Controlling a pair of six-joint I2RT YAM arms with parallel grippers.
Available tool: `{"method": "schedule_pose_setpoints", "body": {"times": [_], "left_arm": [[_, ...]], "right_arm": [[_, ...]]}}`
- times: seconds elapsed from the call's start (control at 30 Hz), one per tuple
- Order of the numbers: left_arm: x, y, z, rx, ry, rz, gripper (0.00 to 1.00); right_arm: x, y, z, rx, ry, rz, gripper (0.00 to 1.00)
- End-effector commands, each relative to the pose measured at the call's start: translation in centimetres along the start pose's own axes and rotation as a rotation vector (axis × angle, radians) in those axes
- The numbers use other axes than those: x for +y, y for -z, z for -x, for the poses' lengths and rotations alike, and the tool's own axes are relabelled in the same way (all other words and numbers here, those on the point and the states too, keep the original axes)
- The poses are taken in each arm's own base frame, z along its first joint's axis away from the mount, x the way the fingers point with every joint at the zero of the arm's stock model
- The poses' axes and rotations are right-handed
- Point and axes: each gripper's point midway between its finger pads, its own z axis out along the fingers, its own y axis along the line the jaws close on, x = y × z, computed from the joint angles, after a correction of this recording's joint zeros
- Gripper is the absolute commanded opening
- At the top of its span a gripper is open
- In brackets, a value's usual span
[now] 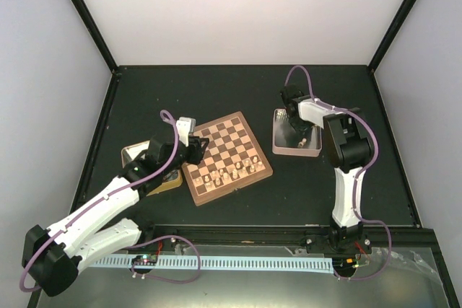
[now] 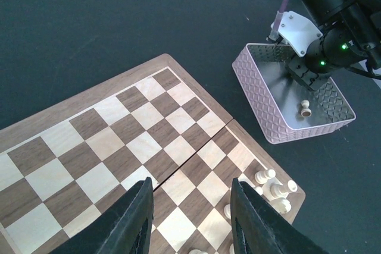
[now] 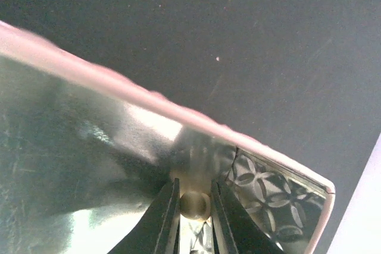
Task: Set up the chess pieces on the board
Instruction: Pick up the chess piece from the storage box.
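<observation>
The board [image 1: 229, 151] lies at the table's middle, with several cream chess pieces [image 1: 231, 173] along its near edge. My left gripper [image 2: 190, 221] hangs open and empty over the board's squares; the pieces [image 2: 271, 185] stand at its right. In the top view the left gripper [image 1: 195, 151] is at the board's left edge. My right gripper [image 3: 194, 197] is down inside the pinkish metal tray [image 3: 256, 147], near a corner, shut on the round head of a cream chess piece [image 3: 194, 205]. A cream piece [image 2: 305, 108] shows in that tray [image 2: 256, 96] under the right gripper [image 2: 299, 78].
The right tray [image 1: 278, 142] sits just right of the board. A second metal tray [image 1: 130, 154] lies left of the board, mostly under my left arm. Dark mat all round, white walls behind and at the sides.
</observation>
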Motion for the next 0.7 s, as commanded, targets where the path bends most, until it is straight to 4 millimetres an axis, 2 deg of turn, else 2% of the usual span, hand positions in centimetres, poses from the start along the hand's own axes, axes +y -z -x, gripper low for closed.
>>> {"method": "schedule_pose_setpoints", "body": {"times": [0.0, 0.07, 0.17, 0.33, 0.4, 0.57, 0.67], "left_arm": [[-0.4, 0.4, 1.0, -0.035, -0.002, -0.017, 0.37], [-0.3, 0.4, 1.0, -0.036, 0.000, -0.016, 0.37], [-0.3, 0.4, 0.9, -0.034, 0.000, -0.015, 0.38], [-0.3, 0.5, 1.1, -0.039, 0.000, -0.016, 0.37], [-0.3, 0.5, 1.0, -0.038, 0.000, -0.015, 0.38], [-0.3, 0.4, 1.0, -0.037, 0.002, -0.020, 0.37], [-0.4, 0.3, 1.0, -0.037, 0.005, -0.022, 0.38]], "right_arm": [[-0.8, -1.4, 0.0, 0.029, 0.023, -0.059, 0.13], [-1.1, -1.4, 0.0, 0.027, 0.012, -0.074, 0.11], [-1.6, -1.1, 0.4, 0.010, -0.023, -0.078, 0.04], [-2.4, 0.8, 1.9, -0.065, -0.104, -0.037, 0.01], [-2.0, 1.8, 2.5, -0.102, -0.139, 0.023, 0.01], [0.2, 5.1, 4.2, -0.209, -0.238, 0.262, 0.01], [1.3, 6.8, 4.6, -0.250, -0.322, 0.374, 0.02]]}}
